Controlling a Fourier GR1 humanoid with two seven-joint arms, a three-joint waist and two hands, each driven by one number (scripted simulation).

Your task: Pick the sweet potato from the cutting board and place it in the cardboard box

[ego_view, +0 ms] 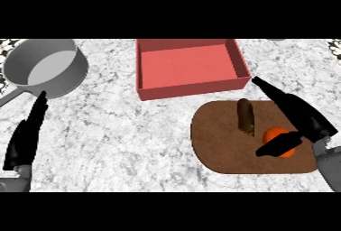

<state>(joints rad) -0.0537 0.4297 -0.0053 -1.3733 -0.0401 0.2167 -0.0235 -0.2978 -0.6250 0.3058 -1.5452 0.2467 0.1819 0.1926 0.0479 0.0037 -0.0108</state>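
A: Right hand (pixel 293 128) fingers straight, thumb beside the orange item (pixel 278 137) on the board (pixel 220 144). Not gripped.
B: Sweet potato probably stiff, rounded, may roll. Pinch its middle. Left hand (pixel 25 140) relaxed, box (pixel 190 88) behind the board.

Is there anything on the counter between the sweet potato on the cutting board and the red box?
Nothing visible. The sweet potato stands on the cutting board; only bare counter lies between it and the box. An orange item sits by the right hand, off that path.
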